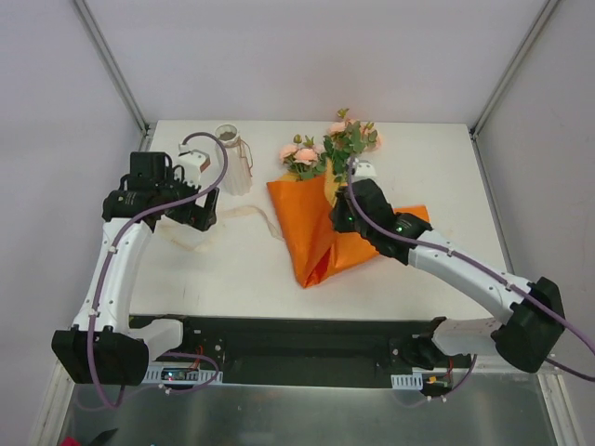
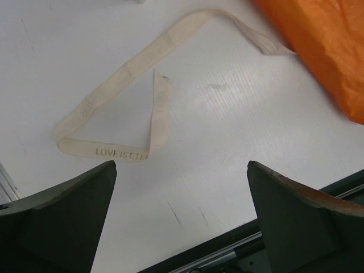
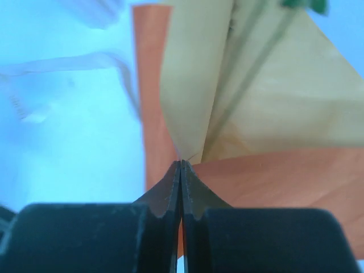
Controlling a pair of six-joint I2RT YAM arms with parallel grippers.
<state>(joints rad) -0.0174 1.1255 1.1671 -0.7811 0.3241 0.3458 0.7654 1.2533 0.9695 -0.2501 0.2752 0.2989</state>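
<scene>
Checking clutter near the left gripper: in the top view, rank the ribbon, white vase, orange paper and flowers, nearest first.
1. ribbon, just right of the left gripper
2. white vase, just behind it
3. orange paper, mid-table
4. flowers, far centre

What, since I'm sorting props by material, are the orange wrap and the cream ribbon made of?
Orange wrap: probably thin matte paper. It keeps crisp folds, shows a pale tan inner face, and creases sharply where the right tool pinches it.
Cream ribbon: likely a woven or paper tape, matte, lying in limp loops, with printed lettering. The weave is too fine to confirm.
</scene>
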